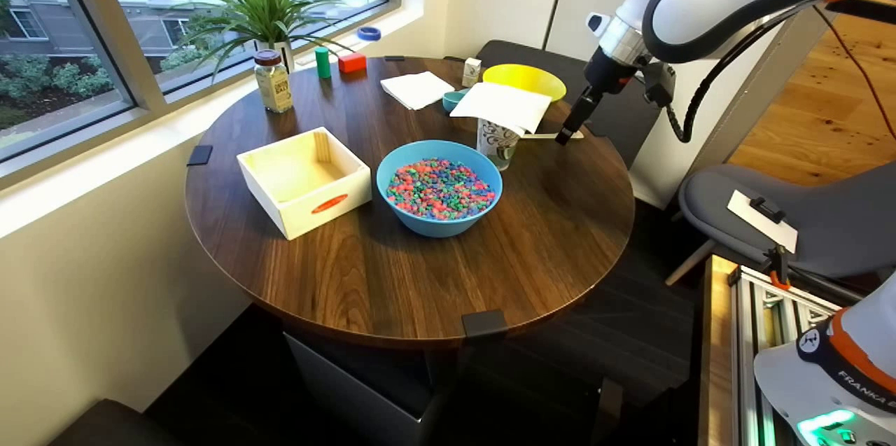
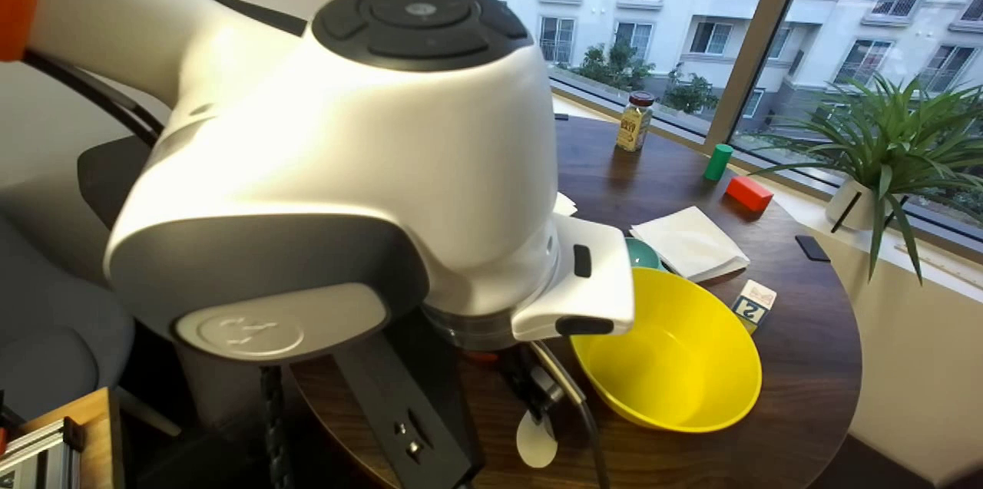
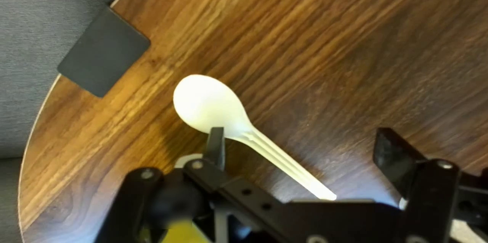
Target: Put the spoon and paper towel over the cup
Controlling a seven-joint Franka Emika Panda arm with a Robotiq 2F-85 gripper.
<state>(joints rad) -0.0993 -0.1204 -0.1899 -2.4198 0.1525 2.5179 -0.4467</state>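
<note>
Black tool (image 3: 299, 132), jaws spread wide and empty, stands close to a pale cream spoon (image 3: 234, 121), oval-bowled and slim-handled.

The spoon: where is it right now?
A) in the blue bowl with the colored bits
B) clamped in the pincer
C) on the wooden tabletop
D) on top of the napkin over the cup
C: the wrist view shows the spoon lying on the wooden tabletop, with the pincer open and not gripping it.
</note>
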